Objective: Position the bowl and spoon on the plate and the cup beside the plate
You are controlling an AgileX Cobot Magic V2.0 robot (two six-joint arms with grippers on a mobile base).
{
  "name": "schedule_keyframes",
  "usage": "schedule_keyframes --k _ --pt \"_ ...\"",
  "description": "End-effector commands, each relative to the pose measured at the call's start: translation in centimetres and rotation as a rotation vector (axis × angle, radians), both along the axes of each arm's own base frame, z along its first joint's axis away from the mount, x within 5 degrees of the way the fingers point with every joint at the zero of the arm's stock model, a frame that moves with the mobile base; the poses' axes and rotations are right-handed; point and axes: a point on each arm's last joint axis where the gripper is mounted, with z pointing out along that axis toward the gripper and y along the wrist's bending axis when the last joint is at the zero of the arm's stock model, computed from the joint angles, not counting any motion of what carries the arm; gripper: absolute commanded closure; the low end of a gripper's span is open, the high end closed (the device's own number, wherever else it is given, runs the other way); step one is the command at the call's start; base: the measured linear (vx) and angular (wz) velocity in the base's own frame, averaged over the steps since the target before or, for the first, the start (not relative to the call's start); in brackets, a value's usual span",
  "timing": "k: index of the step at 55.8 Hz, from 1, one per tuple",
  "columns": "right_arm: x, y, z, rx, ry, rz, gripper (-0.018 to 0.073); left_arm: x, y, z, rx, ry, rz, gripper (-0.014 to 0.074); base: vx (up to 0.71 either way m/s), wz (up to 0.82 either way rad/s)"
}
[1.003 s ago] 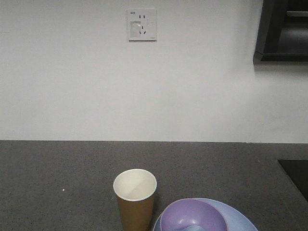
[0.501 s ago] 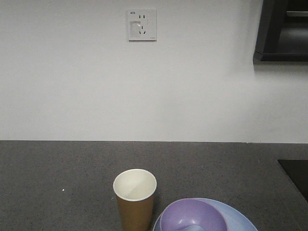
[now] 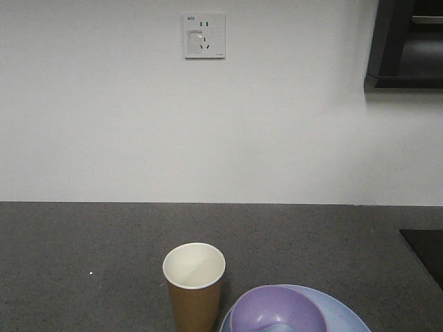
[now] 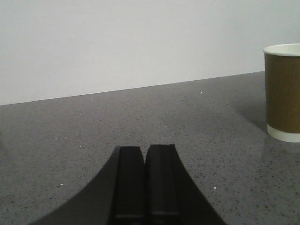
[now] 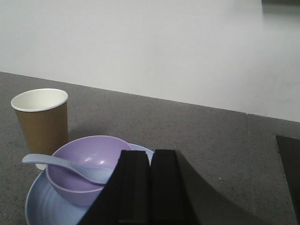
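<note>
Bowl [image 5: 86, 161]: sits on plate [image 5: 40, 201].
Spoon [image 5: 70, 167]: scoop in bowl, handle over rim.
Cup [image 5: 41, 123]: upright beside plate on counter [image 4: 187, 122].
Left tool [image 4: 145, 180]: fingers together, holding nothing.
Right tool [image 5: 151, 187]: fingers together, holding nothing.

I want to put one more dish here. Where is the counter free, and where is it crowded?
Free: the counter left of the cup, the strip between the cup and the wall, and right of the plate up to the dark panel. Crowded: cup close beside plate, which carries bowl and spoon.
</note>
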Motion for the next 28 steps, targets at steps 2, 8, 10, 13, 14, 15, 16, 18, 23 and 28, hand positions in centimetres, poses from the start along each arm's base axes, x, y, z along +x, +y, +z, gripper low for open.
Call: schedule_keyframes --k 2,8,10,13,14,15,16,18,23,28 --pt "0.1 -0.1 1.5 0.020 -0.095 -0.015 0.0567 -0.3 0.2 1.6 -0.020 -0.113 0.013 0.0596 0.00 0.00" --pt "0.1 -0.1 1.5 0.020 -0.095 -0.015 0.0567 -0.3 0.2 1.6 -0.020 -0.113 0.013 0.0596 0.00 0.00" --pt "0.1 -0.1 1.5 0.020 -0.095 -0.015 0.0567 -0.3 0.2 1.6 -0.020 -0.113 0.013 0.0596 0.00 0.00" --pt "0.1 -0.1 1.5 0.020 -0.095 -0.015 0.0567 -0.3 0.2 1.6 -0.020 -0.113 0.013 0.0596 0.00 0.00" --pt "0.1 -0.1 1.5 0.022 -0.094 -0.015 0.0567 -0.3 0.2 1.6 -0.020 -0.113 0.013 0.0596 0.00 0.00" --pt "0.1 -0.1 1.5 0.024 -0.095 -0.015 0.0567 -0.3 0.2 1.6 -0.020 -0.113 0.013 0.0596 0.00 0.00" --pt "0.1 -0.1 1.5 0.024 -0.095 -0.015 0.0567 -0.3 0.2 1.6 -0.020 -0.113 0.013 0.0596 0.00 0.00" --pt "0.1 -0.1 1.5 0.023 -0.095 -0.015 0.0567 -0.3 0.2 1.6 -0.020 -0.113 0.013 0.0596 0.00 0.00" --pt "0.3 -0.1 1.0 0.017 -0.091 -0.019 0.0567 -0.3 0.2 1.6 -0.020 -0.113 0.013 0.0596 0.00 0.00" --pt "0.6 -0.2 -0.1 -0.011 -0.087 -0.035 0.0567 -0.3 0.2 1.6 -0.020 -0.113 0.013 0.0596 0.00 0.00"
